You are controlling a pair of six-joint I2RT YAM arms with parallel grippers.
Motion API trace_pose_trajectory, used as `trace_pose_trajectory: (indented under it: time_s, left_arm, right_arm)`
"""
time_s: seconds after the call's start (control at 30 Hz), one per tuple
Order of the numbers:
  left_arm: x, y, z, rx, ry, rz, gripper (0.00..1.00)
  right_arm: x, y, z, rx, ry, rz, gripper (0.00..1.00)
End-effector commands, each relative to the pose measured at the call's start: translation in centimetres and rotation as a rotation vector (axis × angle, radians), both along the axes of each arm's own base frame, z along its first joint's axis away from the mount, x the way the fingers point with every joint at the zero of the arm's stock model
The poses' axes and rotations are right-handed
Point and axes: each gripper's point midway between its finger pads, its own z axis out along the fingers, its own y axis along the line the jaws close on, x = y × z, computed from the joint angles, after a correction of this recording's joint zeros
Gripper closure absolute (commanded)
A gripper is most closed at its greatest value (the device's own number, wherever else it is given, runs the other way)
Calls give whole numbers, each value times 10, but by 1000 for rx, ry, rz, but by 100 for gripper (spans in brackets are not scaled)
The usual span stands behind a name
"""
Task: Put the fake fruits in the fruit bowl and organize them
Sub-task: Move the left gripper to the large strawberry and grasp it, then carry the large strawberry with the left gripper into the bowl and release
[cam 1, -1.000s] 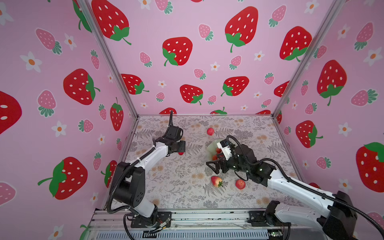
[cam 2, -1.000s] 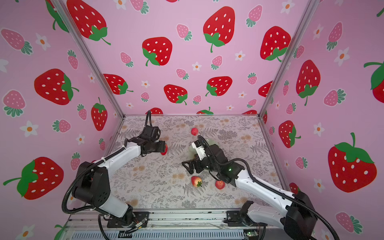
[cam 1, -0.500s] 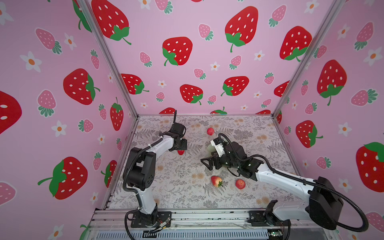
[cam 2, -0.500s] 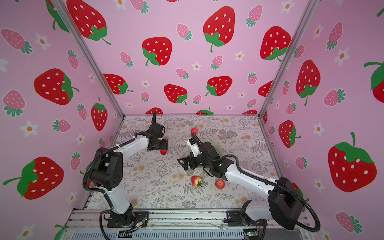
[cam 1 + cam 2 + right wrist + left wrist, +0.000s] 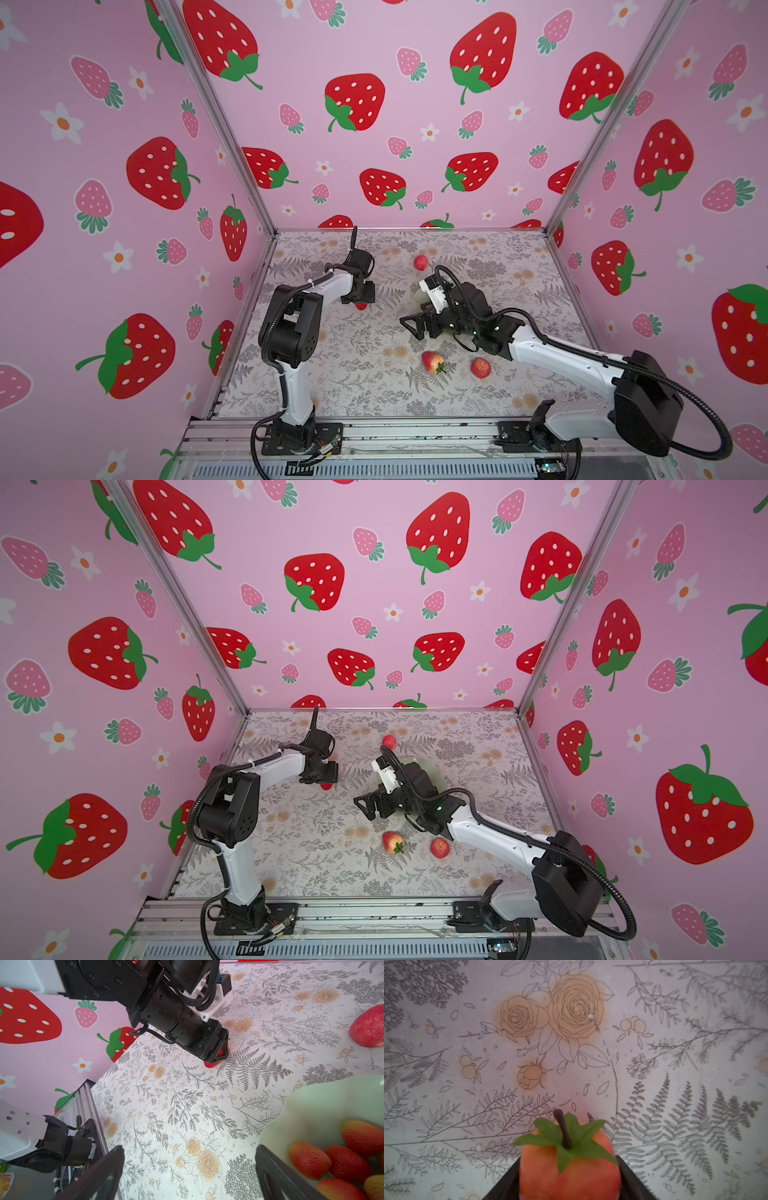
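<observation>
My left gripper [image 5: 569, 1167] is down at the table mat, shut on the green-capped strawberry [image 5: 571, 1176], which fills the gap between its black fingers. In both top views that strawberry [image 5: 361, 306] [image 5: 326, 786] peeks out under the gripper. The mint fruit bowl [image 5: 311, 1105] holds a bunch of red-orange balls [image 5: 309, 1160]; my right arm mostly covers the bowl [image 5: 436, 773] in a top view. Just left of the bowl, my right gripper [image 5: 190, 1155] [image 5: 411, 326] hovers open and empty. Loose fake fruits lie at the back [image 5: 420, 262] and in front [image 5: 432, 361] [image 5: 481, 368].
Pink strawberry-print walls close in the left, back and right sides. An aluminium rail [image 5: 374, 432] with both arm bases runs along the front edge. The left arm's elbow [image 5: 291, 332] stands tall at the left of the floral mat.
My right gripper has edged slightly left over the mat. The left arm has reached down to the mat while its jaws narrowed round the strawberry at about the same spot.
</observation>
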Motion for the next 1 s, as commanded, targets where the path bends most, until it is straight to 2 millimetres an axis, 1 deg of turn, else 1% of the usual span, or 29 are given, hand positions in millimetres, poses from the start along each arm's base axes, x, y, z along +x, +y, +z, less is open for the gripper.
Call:
trace_pose_trajectory:
  time_s: [0.0,0.07,0.1,0.17,0.27,0.33,0.4,0.47,0.57,0.63,0.7,0.73,0.8,0.9,0.97]
  left_arm:
    - [14,1,10,-2,-34,22,38]
    - [15,0,14,-10,-44,24,43]
    - [14,0,17,-11,-51,25,45]
    - [13,0,26,-10,-73,24,47]
    - [8,-3,43,-23,-99,11,49]
    - [1,-15,55,-39,-115,-16,49]
    - [-6,-34,74,-58,-143,-54,50]
    - [-13,-62,92,-91,-180,-110,50]
    - [-23,-110,115,-147,-225,-203,50]
    - [-27,-138,123,-177,-234,-251,50]
    - [-29,-163,125,-212,-226,-283,50]
    - [-29,-172,124,-222,-227,-292,50]
    - [-25,-189,123,-232,-229,-310,50]
    - [-21,-204,115,-210,-207,-340,50]
    - [-22,-213,109,-200,-191,-366,50]
  right_arm:
    - [2,-4,12,37,-5,0,1]
    - [2,-11,14,49,3,-12,1]
    - [3,-16,15,59,5,-27,1]
    - [5,-31,12,68,28,-69,1]
    - [11,-63,-8,47,106,-168,1]
    - [10,-85,-20,21,129,-238,1]
    - [7,-103,-24,4,124,-298,1]
    - [2,-116,-26,-2,126,-334,1]
    - [-6,-127,-22,27,126,-363,1]
    - [-10,-133,-22,42,131,-377,1]
    - [-14,-138,-21,50,135,-392,1]
    - [-15,-141,-22,48,137,-400,1]
    - [-17,-144,-18,55,137,-410,1]
    - [-18,-145,-9,72,132,-411,1]
    - [-19,-146,-4,78,126,-415,1]
